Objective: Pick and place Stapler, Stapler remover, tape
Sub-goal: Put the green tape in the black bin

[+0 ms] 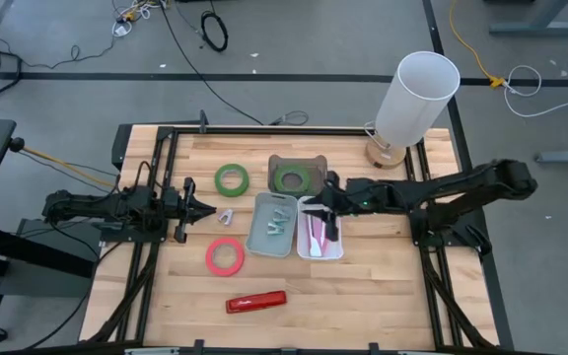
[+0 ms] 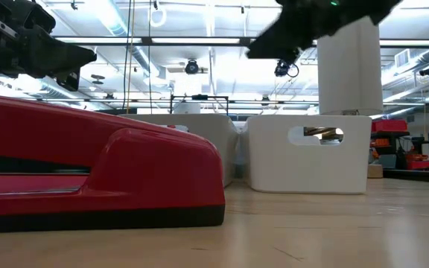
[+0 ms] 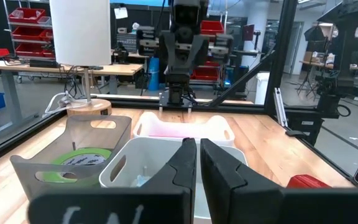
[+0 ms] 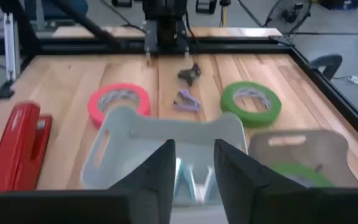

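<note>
Red stapler (image 1: 256, 302) lies untouched; left jaws (image 1: 208, 209) nearly together; right jaws (image 1: 318, 209) spread, empty.

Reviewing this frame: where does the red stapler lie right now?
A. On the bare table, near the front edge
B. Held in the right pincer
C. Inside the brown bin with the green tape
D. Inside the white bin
A: the high view shows the red stapler lying on the wooden table in front of the bins, apart from both pincers.
</note>
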